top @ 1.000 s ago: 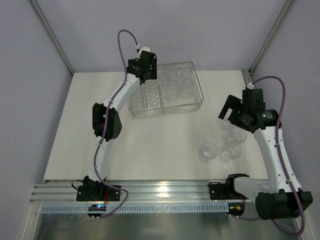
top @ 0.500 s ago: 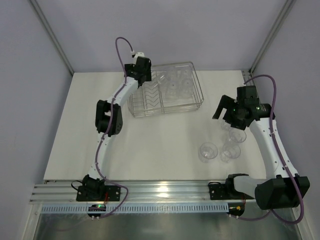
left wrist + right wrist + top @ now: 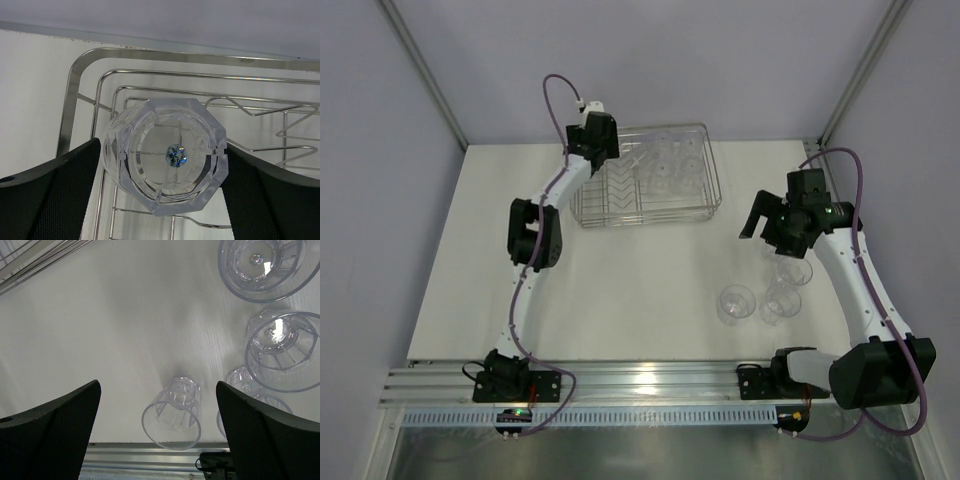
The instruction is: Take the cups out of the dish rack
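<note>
Clear plastic cup (image 3: pixel 165 155), axis in line with my wrist, is between my left hand's open fingers at the far-left corner of the dish rack (image 3: pixel 200 55); right hand (image 3: pixel 157 386) released.

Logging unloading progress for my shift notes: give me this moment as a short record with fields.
left gripper: starting to close on cup, over dish rack's far-left corner
right gripper: open, empty, above table cups
table cups: four, grouped on the right side
rack cups: several, count unclear
</note>
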Robot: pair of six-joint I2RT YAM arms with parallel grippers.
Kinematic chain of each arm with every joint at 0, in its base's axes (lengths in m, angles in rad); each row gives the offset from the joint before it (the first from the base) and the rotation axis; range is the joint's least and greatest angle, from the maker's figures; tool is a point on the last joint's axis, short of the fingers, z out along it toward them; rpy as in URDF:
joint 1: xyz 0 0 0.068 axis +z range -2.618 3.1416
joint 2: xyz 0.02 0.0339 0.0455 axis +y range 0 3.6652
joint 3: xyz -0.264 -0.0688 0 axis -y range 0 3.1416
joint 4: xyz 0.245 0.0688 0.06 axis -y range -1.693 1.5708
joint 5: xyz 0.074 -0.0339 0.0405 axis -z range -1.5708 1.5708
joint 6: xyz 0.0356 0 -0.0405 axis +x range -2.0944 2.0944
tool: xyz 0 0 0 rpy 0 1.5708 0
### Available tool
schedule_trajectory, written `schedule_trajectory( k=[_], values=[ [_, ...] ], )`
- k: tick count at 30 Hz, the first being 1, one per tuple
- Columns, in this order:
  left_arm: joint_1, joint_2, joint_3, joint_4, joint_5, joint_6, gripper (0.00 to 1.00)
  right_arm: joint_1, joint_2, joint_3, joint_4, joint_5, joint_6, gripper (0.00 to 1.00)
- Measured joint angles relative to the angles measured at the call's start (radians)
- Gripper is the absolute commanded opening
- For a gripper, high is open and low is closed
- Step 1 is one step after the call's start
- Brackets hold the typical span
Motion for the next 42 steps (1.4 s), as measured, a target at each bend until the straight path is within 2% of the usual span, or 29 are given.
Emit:
schedule_trajectory(
  k=[4, 13, 15, 16, 19, 26, 35, 38, 42],
  values=[
    [0.006, 0.000, -0.003, 0.021, 0.026, 0.005, 0.70, 0.000, 0.000, 0.000, 0.001, 0.000, -0.003, 0.99],
    [0.014, -0.021, -0.033, 0.090, 0.032, 0.014, 0.35, 0.000, -0.002, -0.005, 0.017, 0.000, -0.014, 0.99],
    [0.008, -0.036, -0.056, 0.090, 0.032, 0.029, 0.23, 0.000, -0.002, -0.006, 0.018, 0.000, -0.014, 0.99],
    [0.005, -0.043, -0.066, 0.088, 0.030, 0.036, 0.14, 0.000, -0.002, -0.007, 0.019, 0.000, -0.014, 0.99],
    [-0.011, -0.066, -0.093, 0.069, 0.012, 0.056, 0.00, 0.000, -0.002, -0.007, 0.020, 0.000, -0.014, 0.99],
    [-0.046, -0.162, -0.194, 0.034, -0.032, 0.088, 0.00, 0.000, -0.003, -0.009, 0.026, 0.000, -0.014, 0.98],
    [-0.098, -0.374, -0.284, -0.004, -0.033, 0.069, 0.00, 0.000, -0.024, -0.041, 0.046, -0.025, -0.014, 0.99],
    [-0.112, -0.455, -0.320, -0.040, 0.025, 0.019, 0.00, 0.000, -0.034, -0.053, 0.076, -0.080, -0.014, 0.99],
    [-0.118, -0.603, -0.443, -0.067, 0.222, -0.110, 0.00, 0.000, -0.060, -0.080, 0.162, -0.281, -0.009, 0.99]
  ],
)
